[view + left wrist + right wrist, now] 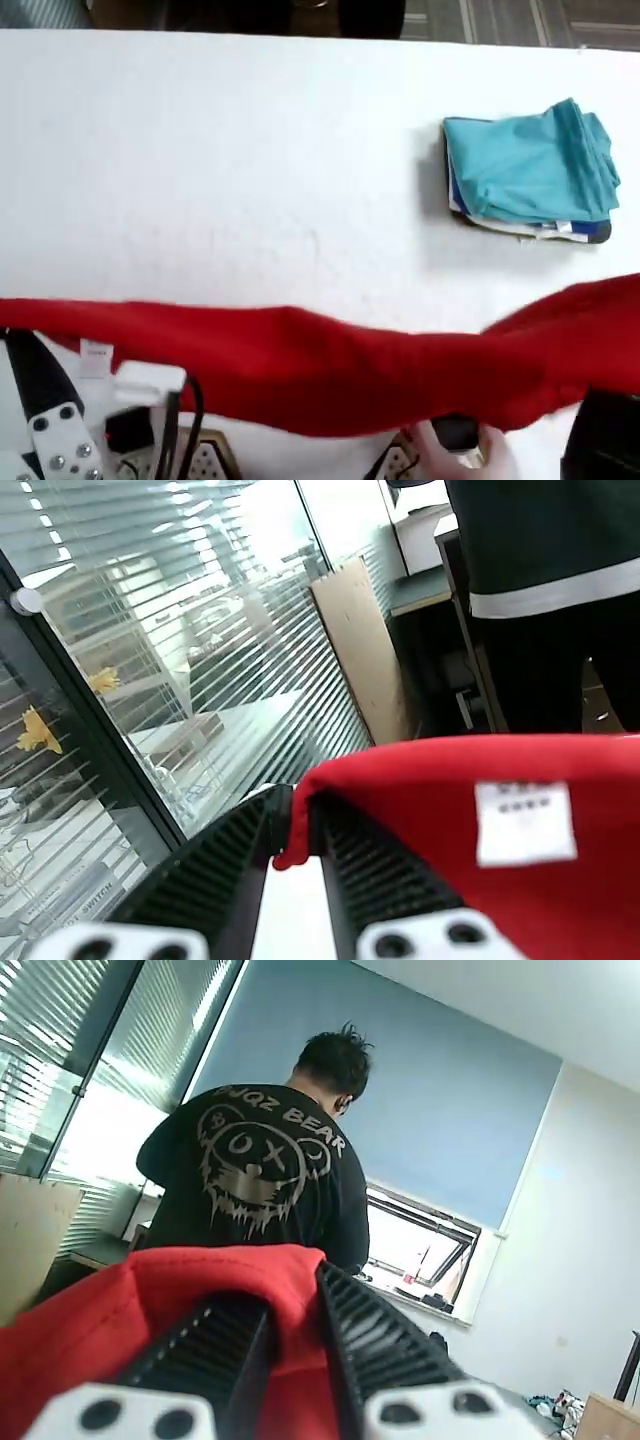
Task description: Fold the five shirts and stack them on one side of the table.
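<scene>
Over the table (200, 150), red shirt (330, 370) stretched side to side, both jaws gripping it

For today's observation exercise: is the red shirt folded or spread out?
Spread out: the red shirt hangs stretched between the left gripper and right gripper, each shut on an edge.

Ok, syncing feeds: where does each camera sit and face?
High view: above table, looking down on red shirt and folded stack; arm at near edge.
Left wrist: on left arm, facing up at window blinds; left gripper grips shirt.
Right wrist: on right arm, facing up into room; right gripper grips shirt.
Shared: red shirt.
</scene>
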